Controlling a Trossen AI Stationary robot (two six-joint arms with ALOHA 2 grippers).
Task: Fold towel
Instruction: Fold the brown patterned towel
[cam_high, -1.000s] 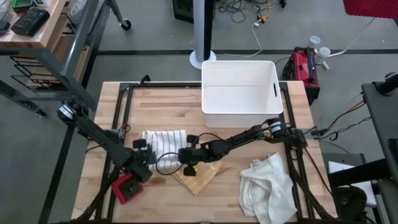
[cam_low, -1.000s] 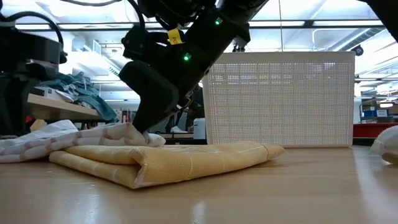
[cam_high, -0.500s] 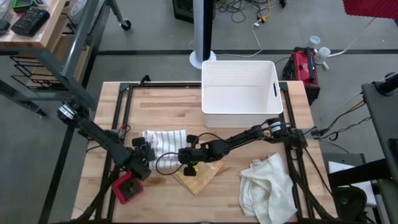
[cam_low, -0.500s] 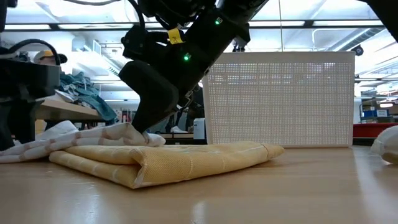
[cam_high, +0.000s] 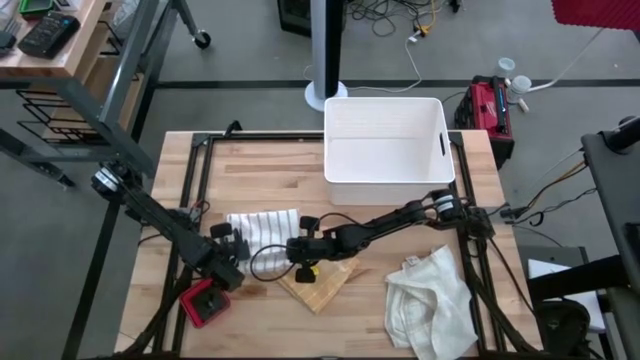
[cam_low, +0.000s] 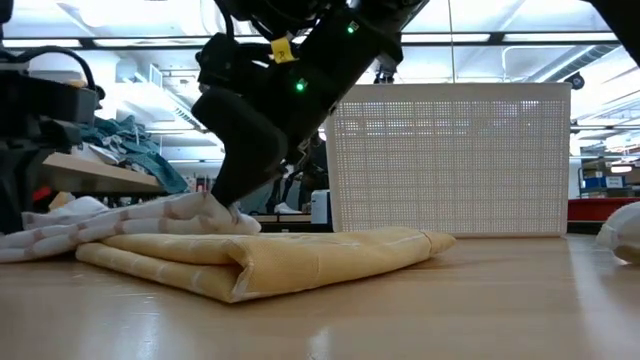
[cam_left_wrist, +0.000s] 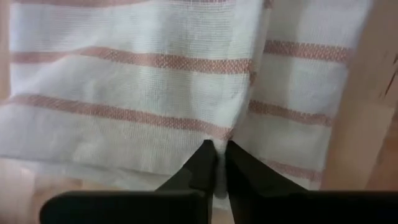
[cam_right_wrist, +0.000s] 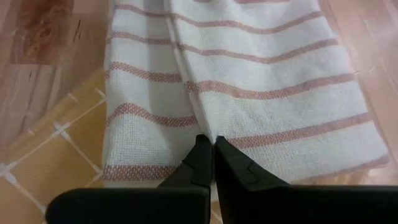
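Table (cam_high: 270, 170) — striped towel (cam_high: 264, 224); edge jaw-hidden

I see a white bin (cam_high: 386, 140) at the far edge of the table (cam_high: 260, 165), its perforated wall filling the middle of my low view (cam_low: 450, 160). A folded yellow cloth (cam_high: 318, 280) lies near the front, its thick fold facing my low camera (cam_low: 270, 262). A crumpled white cloth (cam_high: 430, 300) sits at the front right corner. A red object (cam_high: 205, 303) lies at the front left. On the floor beyond stand a white pole base (cam_high: 328, 60) and a red case (cam_high: 490, 105).
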